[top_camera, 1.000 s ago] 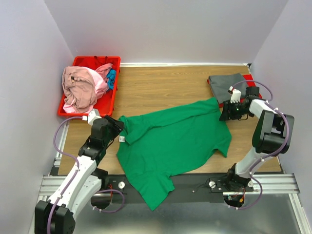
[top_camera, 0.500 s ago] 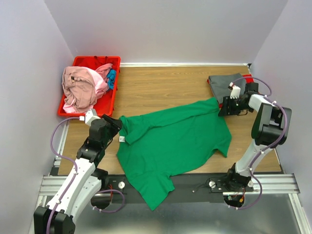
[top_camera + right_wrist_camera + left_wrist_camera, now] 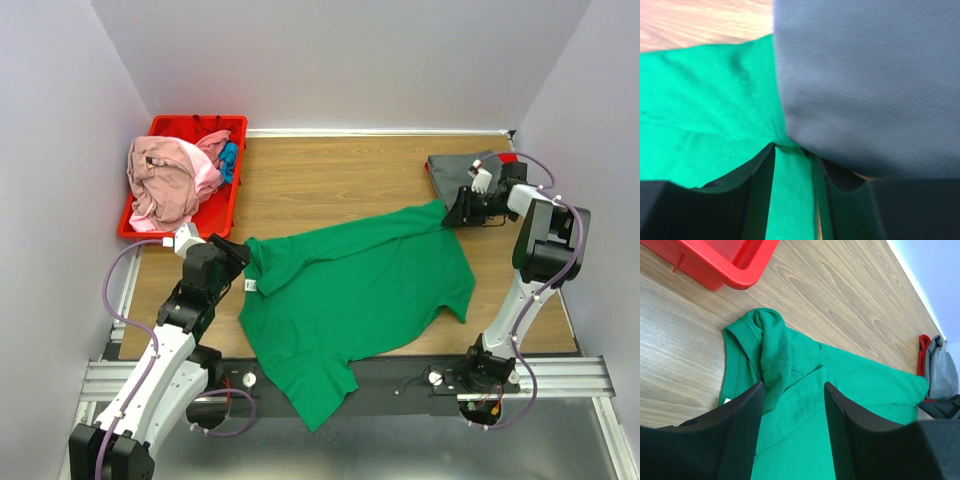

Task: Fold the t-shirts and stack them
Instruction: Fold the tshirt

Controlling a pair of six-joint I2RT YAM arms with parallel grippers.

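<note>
The bright green t-shirt (image 3: 350,290) lay spread across the middle of the wooden table (image 3: 330,180). My left gripper (image 3: 792,390) hovered above the shirt's bunched left edge, fingers well apart and gripping nothing. My right gripper (image 3: 795,155) sat at its far right corner, touching the folded dark grey t-shirt (image 3: 455,170). Green cloth lay between its narrowly parted fingers, and I could not tell whether they pinched it. A pink t-shirt (image 3: 165,180) was heaped in the red bin (image 3: 200,125).
</note>
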